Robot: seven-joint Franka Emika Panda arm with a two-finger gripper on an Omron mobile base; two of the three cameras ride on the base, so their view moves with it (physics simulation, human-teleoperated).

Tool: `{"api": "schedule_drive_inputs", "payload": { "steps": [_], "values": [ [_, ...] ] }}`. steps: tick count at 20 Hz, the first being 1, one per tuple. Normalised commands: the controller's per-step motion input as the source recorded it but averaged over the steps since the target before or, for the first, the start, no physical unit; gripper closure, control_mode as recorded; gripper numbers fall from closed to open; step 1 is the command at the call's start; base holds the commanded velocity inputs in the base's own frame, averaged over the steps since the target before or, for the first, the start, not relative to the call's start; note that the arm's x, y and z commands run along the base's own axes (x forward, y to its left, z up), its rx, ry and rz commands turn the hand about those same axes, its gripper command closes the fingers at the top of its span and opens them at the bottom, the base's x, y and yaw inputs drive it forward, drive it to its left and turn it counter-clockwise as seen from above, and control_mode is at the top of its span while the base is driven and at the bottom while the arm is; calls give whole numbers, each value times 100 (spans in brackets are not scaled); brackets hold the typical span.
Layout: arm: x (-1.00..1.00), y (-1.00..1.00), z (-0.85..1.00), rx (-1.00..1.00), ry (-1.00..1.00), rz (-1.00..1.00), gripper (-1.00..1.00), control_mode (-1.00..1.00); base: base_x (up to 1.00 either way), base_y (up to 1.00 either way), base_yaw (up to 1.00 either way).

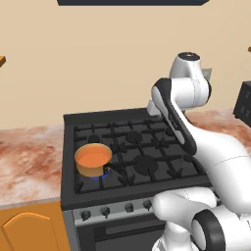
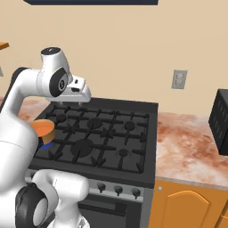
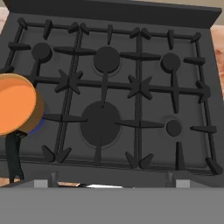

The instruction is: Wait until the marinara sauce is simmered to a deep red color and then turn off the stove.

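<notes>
Our gripper (image 2: pixel 71 103) hangs wide open and empty high above the front of the stove (image 2: pixel 147 133); the marinara sauce (image 1: pixel 93 158) sits in its saucepan (image 1: pixel 93 166) at the stove's front left corner, a blue flame beneath; it looks orange, not deep red, so we judge this the waiting step; next, reach a front knob (image 1: pixel 105 211).

The saucepan (image 3: pixel 15 109) sat on the stove (image 3: pixel 131 65) at its front-left burner, left of the fingers (image 3: pixel 52 178), holding the marinara sauce (image 3: pixel 13 107); its handle (image 3: pixel 13 157) pointed toward them.
</notes>
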Motion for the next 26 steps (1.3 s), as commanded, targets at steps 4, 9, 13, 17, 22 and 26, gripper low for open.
{"api": "schedule_drive_inputs", "payload": {
  "steps": [4, 9, 13, 17, 22, 26],
  "values": [
    [0, 0, 0, 0, 0, 0, -100, -100, 0, 0, 0],
    [0, 0, 0, 0, 0, 0, -100, -100, 0, 0, 0],
    [0, 0, 0, 0, 0, 0, -100, -100, 0, 0, 0],
    [0, 0, 0, 0, 0, 0, -100, -100, 0, 0, 0],
    [0, 0, 0, 0, 0, 0, -100, -100, 0, 0, 0],
    [0, 0, 0, 0, 0, 0, -100, -100, 0, 0, 0]
  ]
}}
